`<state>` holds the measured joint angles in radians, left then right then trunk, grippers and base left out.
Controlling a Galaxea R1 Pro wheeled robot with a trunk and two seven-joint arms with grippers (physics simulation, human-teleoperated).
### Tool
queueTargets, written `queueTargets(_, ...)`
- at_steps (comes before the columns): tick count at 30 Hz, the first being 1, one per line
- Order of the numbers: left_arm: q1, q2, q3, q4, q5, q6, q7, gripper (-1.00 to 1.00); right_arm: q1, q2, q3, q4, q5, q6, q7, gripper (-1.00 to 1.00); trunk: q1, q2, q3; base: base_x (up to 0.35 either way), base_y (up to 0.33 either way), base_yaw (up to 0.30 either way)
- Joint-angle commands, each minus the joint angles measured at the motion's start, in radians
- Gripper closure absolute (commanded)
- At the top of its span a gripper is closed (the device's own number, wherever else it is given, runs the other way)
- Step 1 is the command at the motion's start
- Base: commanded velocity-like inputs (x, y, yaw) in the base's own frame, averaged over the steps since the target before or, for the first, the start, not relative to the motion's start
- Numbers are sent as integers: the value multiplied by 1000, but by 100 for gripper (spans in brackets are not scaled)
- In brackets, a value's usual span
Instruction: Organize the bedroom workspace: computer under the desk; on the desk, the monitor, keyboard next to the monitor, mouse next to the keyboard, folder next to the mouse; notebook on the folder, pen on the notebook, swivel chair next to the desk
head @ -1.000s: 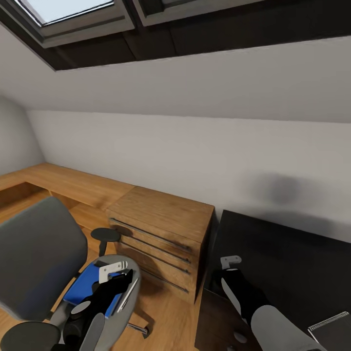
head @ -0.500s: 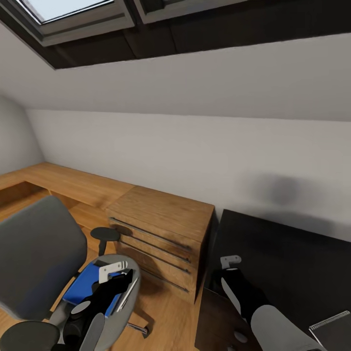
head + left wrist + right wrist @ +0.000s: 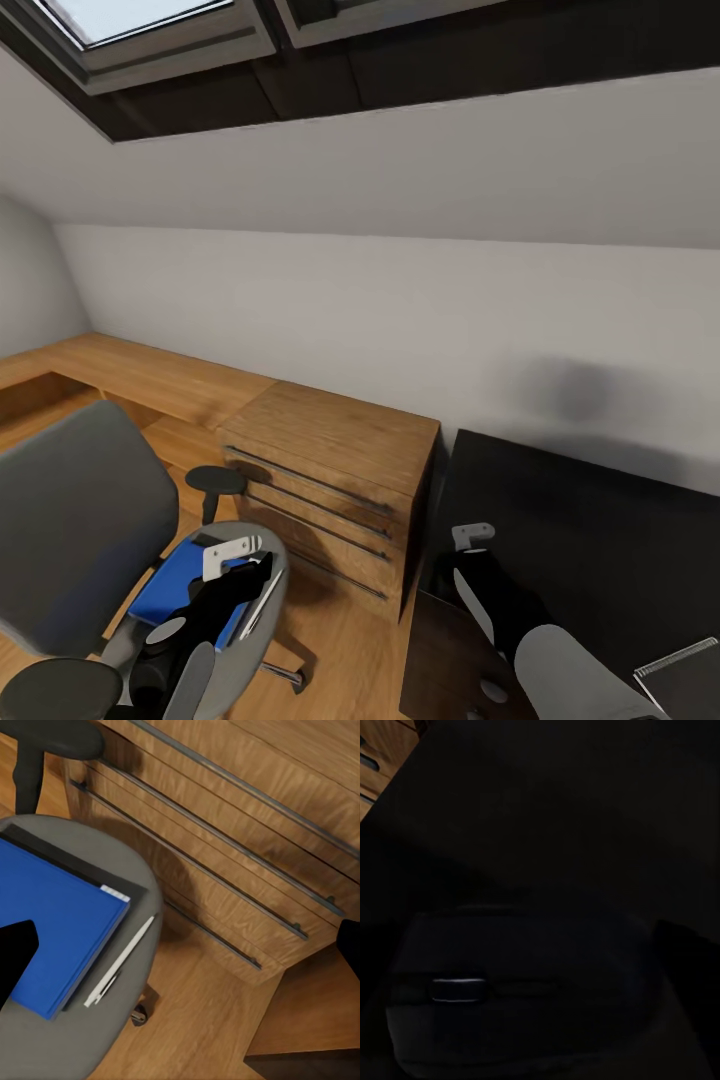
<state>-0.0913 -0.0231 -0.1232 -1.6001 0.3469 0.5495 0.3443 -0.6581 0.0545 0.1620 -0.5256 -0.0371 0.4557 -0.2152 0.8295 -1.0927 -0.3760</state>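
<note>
Holding steady: no shift to be found across the last second in the head view, neither in arms nor in things, so no gain for the task yet, the lift of the folder (image 3: 170, 592) not begun.

Hanging above the swivel chair (image 3: 75, 515) with the left claw (image 3: 248, 585), fingers spread wide apart and gripping nothing, as seen in the left wrist view by the two black fingertips (image 3: 15, 956) at opposite edges of the picture. Poised, by the look of it, for a descent onto the blue cover.

Lying flat on the grey seat (image 3: 124, 1042): the folder (image 3: 52, 937), bright blue, rectangular, thin, corners crisp. Peeking out along two of its sides, a darker flat layer (image 3: 79, 859), perhaps the notebook, though hard to say. Resting just beside the folder's edge, a slim white pen (image 3: 120, 961), near the seat's rim.

Reaching over the near end of the black worktop (image 3: 590, 510) with the right claw (image 3: 468, 572); cannot tell whether spread or pressed together, the right wrist view being nearly black apart from a dim rounded shape (image 3: 521, 997).

Standing between chair and worktop, a light-wood drawer cabinet (image 3: 330, 470).
</note>
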Motion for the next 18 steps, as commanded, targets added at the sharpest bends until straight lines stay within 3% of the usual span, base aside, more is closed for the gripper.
queueTargets(1,-1,0,-1,-1,11,3,9,-100,0,-1,6,12,-10,8,-6,100,0,-1,-1,0,0,0)
queueTargets(18,-1,1,1,-1,11,6,9,-100,0,-1,7,9,-10,9,-6,100,0,-1,-1,0,0,0)
